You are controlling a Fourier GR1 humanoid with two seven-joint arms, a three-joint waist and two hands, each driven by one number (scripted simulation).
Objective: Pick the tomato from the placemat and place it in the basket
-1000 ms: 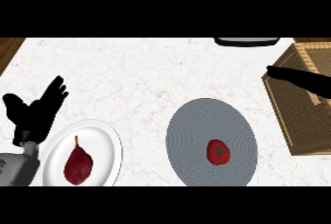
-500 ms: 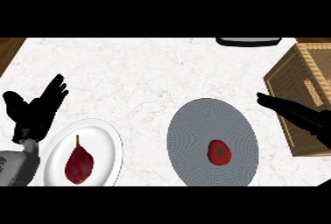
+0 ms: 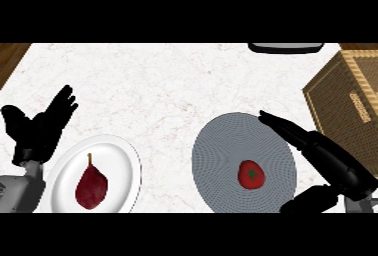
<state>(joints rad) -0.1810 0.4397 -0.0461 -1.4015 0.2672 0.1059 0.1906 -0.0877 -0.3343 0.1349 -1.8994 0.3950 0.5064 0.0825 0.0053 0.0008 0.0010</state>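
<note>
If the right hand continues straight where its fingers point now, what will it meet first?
The right hand points up-left across the round grey placemat. Beyond its rim, only bare white marble counter seems ahead; height is unclear.

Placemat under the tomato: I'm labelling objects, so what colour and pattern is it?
Grey, with a fine ringed weave; the placemat shows best in the head view.

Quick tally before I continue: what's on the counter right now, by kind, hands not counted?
Tomato: 1, on the placemat
Dark red pear-shaped fruit: 1, on the plate
Grey round placemat: 1
White plate: 1
Wicker basket: 1, at the right edge
Dark object at the top edge: 1, too cut off to identify
Total: 6
</note>
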